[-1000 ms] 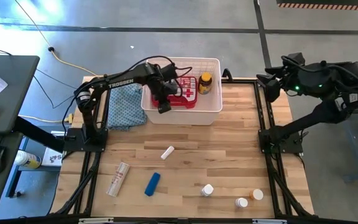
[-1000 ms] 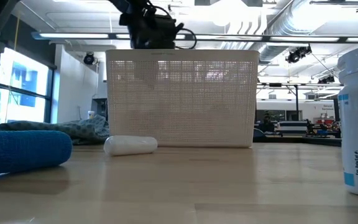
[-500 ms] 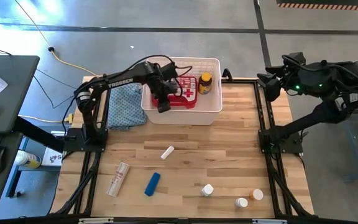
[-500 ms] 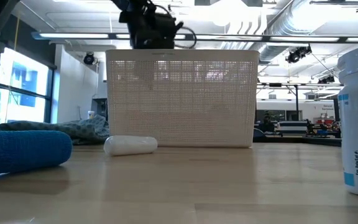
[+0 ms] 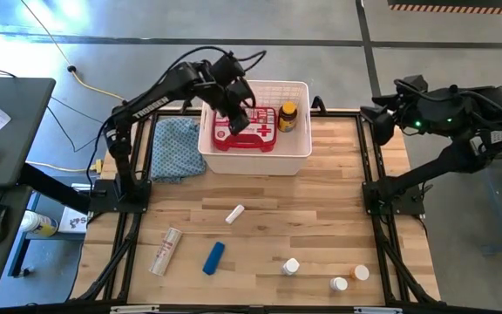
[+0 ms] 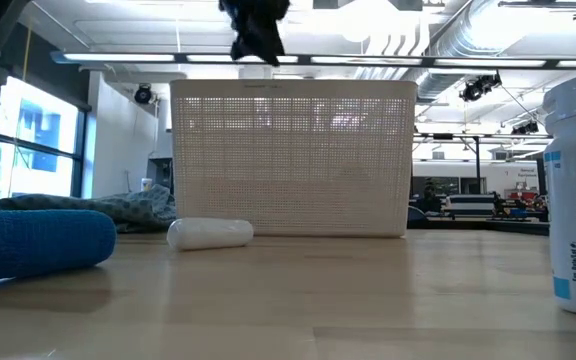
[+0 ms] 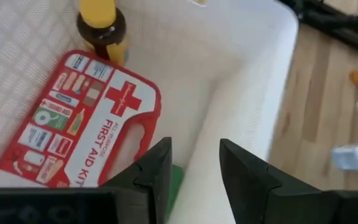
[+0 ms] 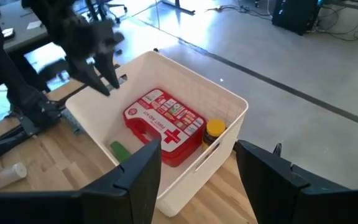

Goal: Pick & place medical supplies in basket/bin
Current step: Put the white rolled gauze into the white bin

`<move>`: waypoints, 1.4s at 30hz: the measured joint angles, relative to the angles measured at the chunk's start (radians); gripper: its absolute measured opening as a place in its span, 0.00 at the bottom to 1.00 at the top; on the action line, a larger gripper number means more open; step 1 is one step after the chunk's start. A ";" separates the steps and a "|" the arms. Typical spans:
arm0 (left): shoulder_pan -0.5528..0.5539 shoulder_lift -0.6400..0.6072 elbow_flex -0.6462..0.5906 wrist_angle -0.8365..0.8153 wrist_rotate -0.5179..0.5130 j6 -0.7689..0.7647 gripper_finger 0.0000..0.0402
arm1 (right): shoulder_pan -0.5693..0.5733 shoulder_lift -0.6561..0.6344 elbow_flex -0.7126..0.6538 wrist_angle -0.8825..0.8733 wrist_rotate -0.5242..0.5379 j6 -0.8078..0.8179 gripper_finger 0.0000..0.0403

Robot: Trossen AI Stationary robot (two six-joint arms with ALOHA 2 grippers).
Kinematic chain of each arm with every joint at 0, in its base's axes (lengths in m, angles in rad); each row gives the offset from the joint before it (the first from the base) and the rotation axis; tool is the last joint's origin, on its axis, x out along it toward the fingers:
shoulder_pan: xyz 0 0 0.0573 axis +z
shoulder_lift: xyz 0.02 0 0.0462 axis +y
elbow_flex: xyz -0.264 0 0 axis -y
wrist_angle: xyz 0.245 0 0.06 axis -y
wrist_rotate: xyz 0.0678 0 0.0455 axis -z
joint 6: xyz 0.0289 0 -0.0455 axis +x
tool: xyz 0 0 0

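Note:
The white basket (image 5: 260, 162) stands at the table's far side. On its floor the red first-aid case (image 7: 86, 124) lies flat, and the amber yellow-capped bottle (image 7: 102, 28) stands beside it. A green tube (image 8: 119, 150) lies by the basket's near wall, next to the case. My left gripper (image 5: 234, 118) hangs open above the basket's left part with nothing between its fingers (image 7: 157, 168). My right gripper (image 8: 197, 180) waits open, high beyond the table's far right corner (image 5: 382, 118), and is empty.
On the table's near half lie a white tube (image 5: 234, 213), a white-and-red tube (image 5: 165, 250), a blue tube (image 5: 213, 258) and three small pill bottles (image 5: 291, 266) (image 5: 339, 283) (image 5: 360, 273). A blue patterned cloth (image 5: 174, 148) lies left of the basket.
My left gripper has risen straight up out of the basket, mostly in the last half second, and has tipped to point less steeply down. Its fingers stay open. The first-aid case, which it had partly covered, now shows more.

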 joint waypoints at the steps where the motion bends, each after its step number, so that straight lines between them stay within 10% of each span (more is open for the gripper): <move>1: -0.008 0.000 0.015 -0.013 -0.003 -0.020 0.42 | 0.000 -0.002 0.000 0.000 -0.005 -0.012 0.49; 20: -0.357 0.000 0.032 -0.099 -0.120 -0.411 0.42 | 0.000 -0.023 0.001 -0.001 -0.190 -0.112 0.49; 42: -0.524 0.066 -0.226 -0.148 -0.234 -0.853 0.42 | 0.000 0.031 0.000 -0.001 -0.248 0.099 0.49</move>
